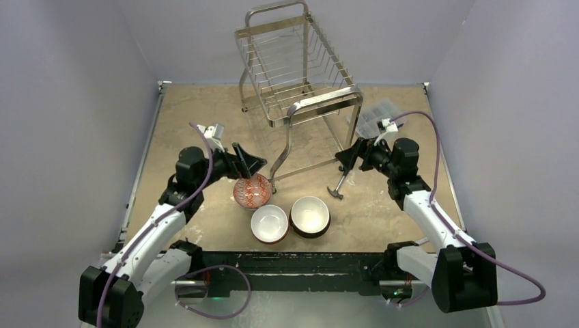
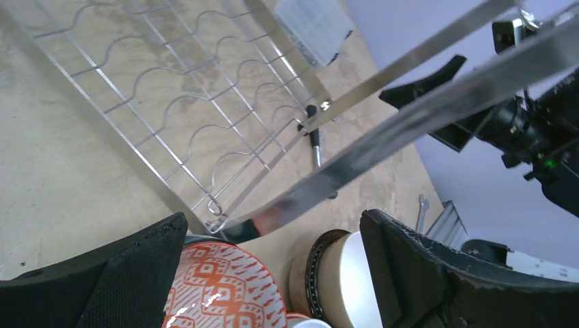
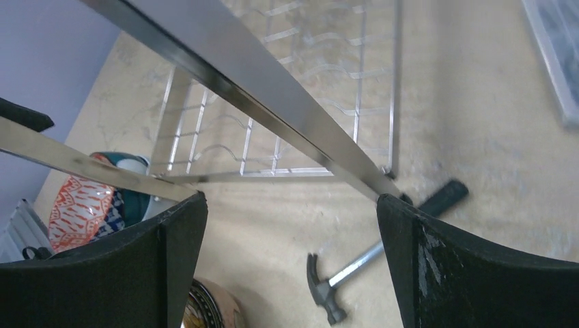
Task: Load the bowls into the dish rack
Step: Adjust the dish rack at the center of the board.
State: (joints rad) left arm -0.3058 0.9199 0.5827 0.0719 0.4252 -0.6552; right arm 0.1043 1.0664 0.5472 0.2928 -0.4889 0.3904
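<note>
A red-and-white patterned bowl (image 1: 252, 191) sits upright with its patterned inside showing, next to the dish rack's near left leg. It also shows in the left wrist view (image 2: 225, 287), close to the left finger. My left gripper (image 1: 247, 162) (image 2: 273, 219) is open just above it and holds nothing. A white-inside bowl (image 1: 269, 223) and a dark brown bowl with a cream inside (image 1: 310, 216) (image 2: 334, 280) sit upright near the front edge. The chrome dish rack (image 1: 293, 75) stands empty at the middle back. My right gripper (image 1: 348, 158) (image 3: 292, 198) is open and empty by the rack's near right leg.
A hammer (image 1: 338, 186) (image 3: 382, 260) lies on the table under the right gripper. A clear plastic compartment box (image 1: 379, 116) lies at the back right. The rack's tube handle (image 3: 273, 109) crosses both wrist views. A dark teal thing (image 3: 130, 188) sits behind the patterned bowl.
</note>
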